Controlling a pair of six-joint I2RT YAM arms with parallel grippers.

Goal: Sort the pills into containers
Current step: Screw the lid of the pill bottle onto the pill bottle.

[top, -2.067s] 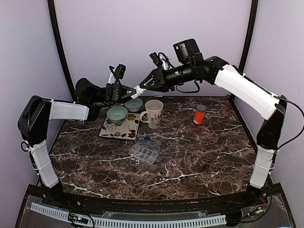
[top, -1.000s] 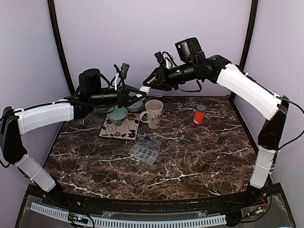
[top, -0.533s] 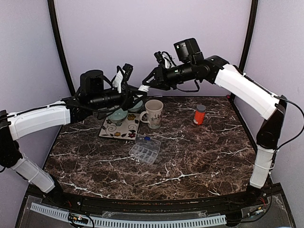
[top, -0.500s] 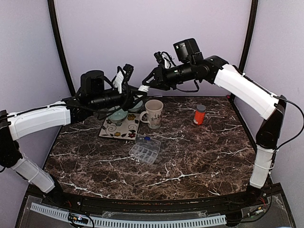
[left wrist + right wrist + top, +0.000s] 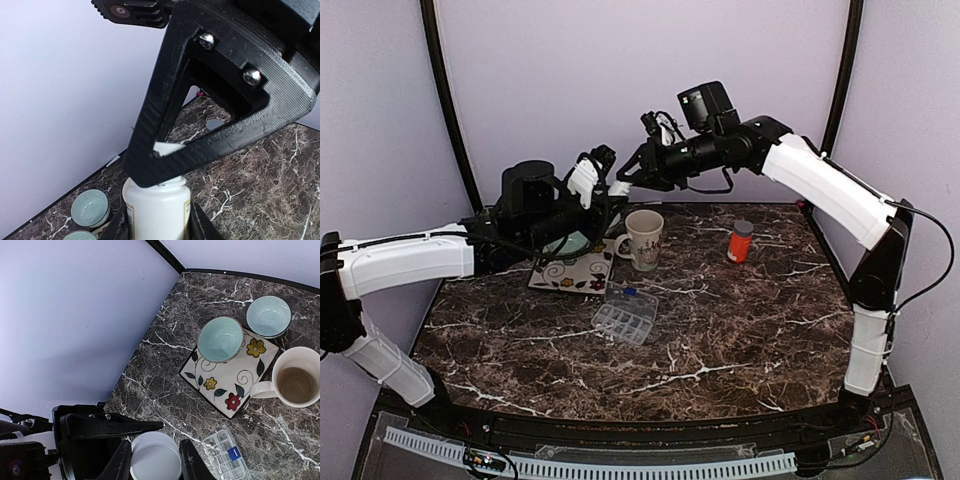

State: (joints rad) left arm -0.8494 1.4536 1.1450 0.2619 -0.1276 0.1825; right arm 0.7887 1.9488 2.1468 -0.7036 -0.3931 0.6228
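My left gripper (image 5: 587,180) is shut on a white pill bottle (image 5: 157,209), held up in the air over the back left of the table. My right gripper (image 5: 620,186) meets it from the right and is shut on the bottle's round white cap (image 5: 155,460), which sits at the bottle's neck. Whether cap and bottle are joined is hidden by the right gripper's black frame (image 5: 220,105). No pills are in view. A clear pill organizer (image 5: 626,313) lies mid-table. Two pale green bowls (image 5: 220,338) (image 5: 268,315) stand on and beside a flowered tile (image 5: 235,377).
A cream mug (image 5: 642,238) stands right of the tile. A grey-capped small orange bottle (image 5: 741,241) is at the back right. The purple back wall is close behind both grippers, and black corner posts flank the table.
The left gripper has turned a lot at the wrist but barely shifted, staying beside the right gripper. The right gripper has barely moved.
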